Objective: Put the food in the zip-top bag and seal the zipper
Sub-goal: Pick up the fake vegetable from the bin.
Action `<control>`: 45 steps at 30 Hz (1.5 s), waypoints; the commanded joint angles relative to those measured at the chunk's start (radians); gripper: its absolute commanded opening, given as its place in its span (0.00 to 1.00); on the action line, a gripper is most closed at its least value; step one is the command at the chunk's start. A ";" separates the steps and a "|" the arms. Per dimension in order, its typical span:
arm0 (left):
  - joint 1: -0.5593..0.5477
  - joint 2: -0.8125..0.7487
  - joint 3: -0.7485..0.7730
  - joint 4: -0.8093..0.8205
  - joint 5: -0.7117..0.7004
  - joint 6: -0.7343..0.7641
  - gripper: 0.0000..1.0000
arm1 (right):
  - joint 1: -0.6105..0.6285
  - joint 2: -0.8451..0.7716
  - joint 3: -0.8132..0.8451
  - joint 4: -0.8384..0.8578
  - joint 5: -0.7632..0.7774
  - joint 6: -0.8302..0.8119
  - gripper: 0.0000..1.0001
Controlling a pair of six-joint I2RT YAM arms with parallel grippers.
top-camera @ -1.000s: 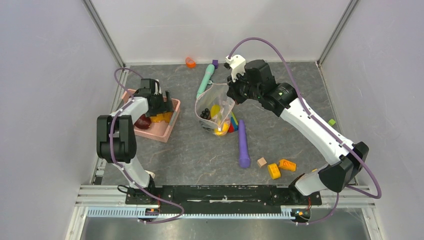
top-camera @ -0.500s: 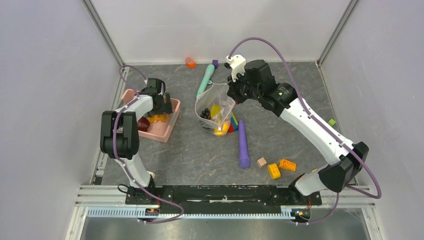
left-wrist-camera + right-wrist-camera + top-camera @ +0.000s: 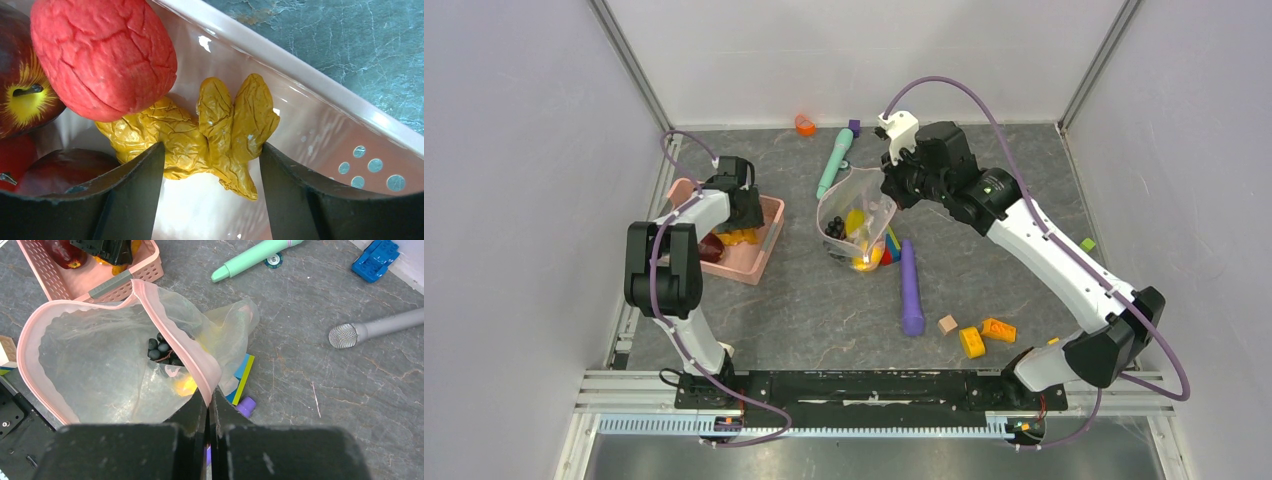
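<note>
Left arm angled down into pink basket (image 3: 300,75).
Left end effector (image 3: 207,165) apart astride yellow food (image 3: 220,125); right end effector (image 3: 209,405) clamped on zip-top bag (image 3: 100,365) rim.

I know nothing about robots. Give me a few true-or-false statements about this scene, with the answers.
1. The right end effector pinches the zip-top bag at its rim. True.
2. The bag's mouth is zipped shut. False: it gapes open.
3. The left end effector is in the pink basket, jaws either side of a yellow toy food. True.
4. The bag is empty. False: dark grapes and a yellow piece lie inside.
5. The purple stick is in the basket. False: it lies on the table beside the bag.
</note>
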 commanded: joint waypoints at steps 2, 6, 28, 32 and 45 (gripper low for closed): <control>-0.014 0.030 -0.002 0.013 0.019 -0.043 0.70 | 0.001 -0.048 -0.007 0.040 0.018 -0.006 0.00; -0.018 0.035 -0.004 0.017 0.016 -0.050 0.67 | 0.001 -0.052 -0.009 0.041 0.019 -0.004 0.00; -0.025 0.025 -0.009 0.007 -0.002 -0.077 0.34 | 0.002 -0.067 -0.016 0.049 0.027 -0.003 0.00; -0.026 -0.015 -0.022 0.020 0.005 -0.089 0.32 | 0.001 -0.070 -0.019 0.051 0.030 -0.004 0.00; -0.025 0.029 -0.021 0.008 -0.006 -0.111 0.20 | 0.001 -0.086 -0.032 0.055 0.041 -0.008 0.00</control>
